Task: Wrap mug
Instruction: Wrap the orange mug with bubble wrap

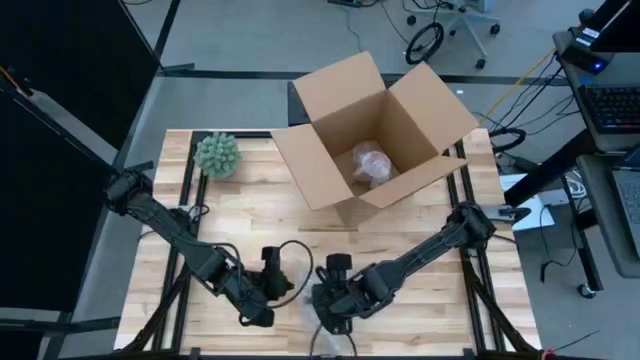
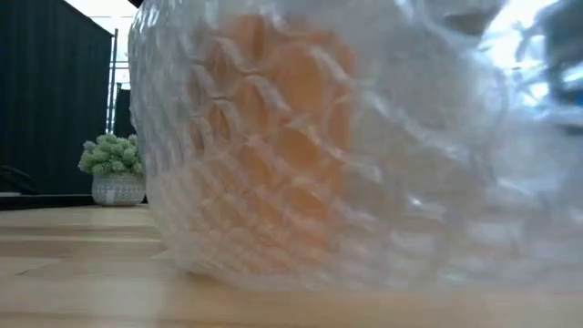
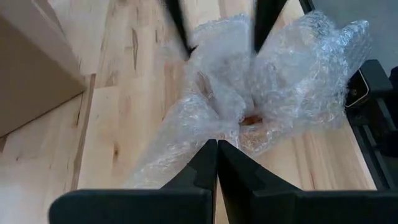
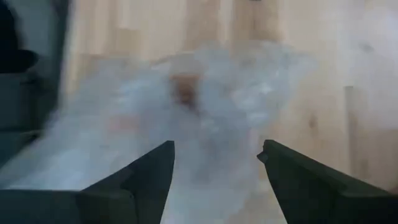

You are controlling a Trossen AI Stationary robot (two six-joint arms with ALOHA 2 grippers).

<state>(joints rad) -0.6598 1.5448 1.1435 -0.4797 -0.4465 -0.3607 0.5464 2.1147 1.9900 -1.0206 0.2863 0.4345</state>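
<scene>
Fingers (image 3: 217, 163) of the left gripper pinch the bubble wrap (image 3: 273, 93) shut over the mug (image 2: 273, 137).
Right gripper (image 4: 214, 163) hovers with fingers wide (likely ready to tuck) at the desk (image 1: 450, 300) front.

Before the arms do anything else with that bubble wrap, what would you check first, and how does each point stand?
1. Mug covered by bubble wrap: ok, orange shows through.
2. Left end effector shut on the wrap: ok.
3. Right end effector open, facing the bundle: ok.
4. Wrap fully closed: cannot tell.
5. Cardboard box open: ok; already holds a wrapped item.
6. Potted plant clear of the arms: ok.
</scene>
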